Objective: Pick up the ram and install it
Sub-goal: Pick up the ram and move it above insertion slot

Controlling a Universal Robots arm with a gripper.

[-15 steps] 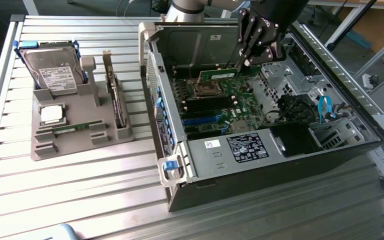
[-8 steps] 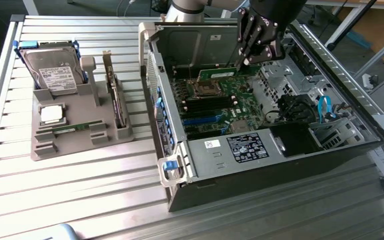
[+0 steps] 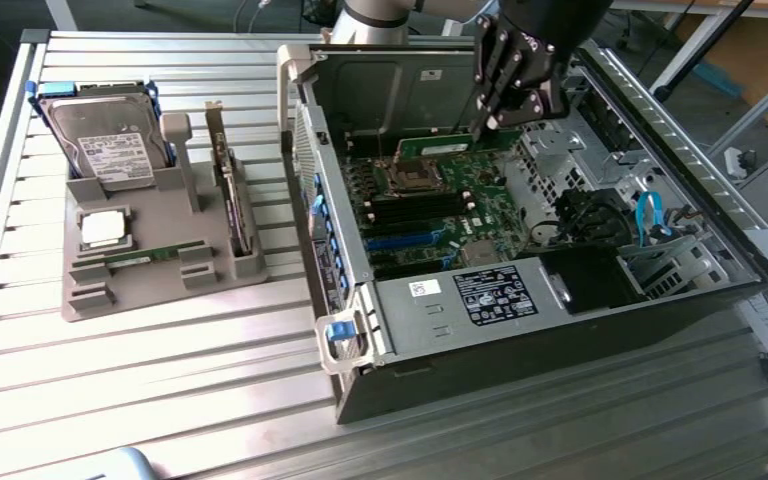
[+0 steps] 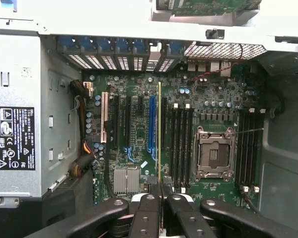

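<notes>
My gripper (image 3: 494, 122) hangs inside the open computer case (image 3: 491, 350), above the motherboard (image 3: 471, 215), shut on the ram (image 3: 440, 147). The ram is a thin green stick held edge-down. In the wrist view the ram (image 4: 159, 134) appears edge-on as a narrow line running out from between my closed fingertips (image 4: 149, 201). It hovers just beside the row of black memory slots (image 4: 181, 144), above the board and apart from it. The empty processor socket (image 4: 212, 153) lies beyond those slots. A second green stick (image 3: 144, 257) lies in the grey holder (image 3: 157, 290).
The grey holder on the exterior view's left also carries a hard drive (image 3: 104, 140), a silver processor chip (image 3: 104, 228) and an upright dark card (image 3: 233, 195). The power supply (image 4: 15, 139) and cable bundles (image 3: 598, 215) crowd the case. Case walls rise around the board.
</notes>
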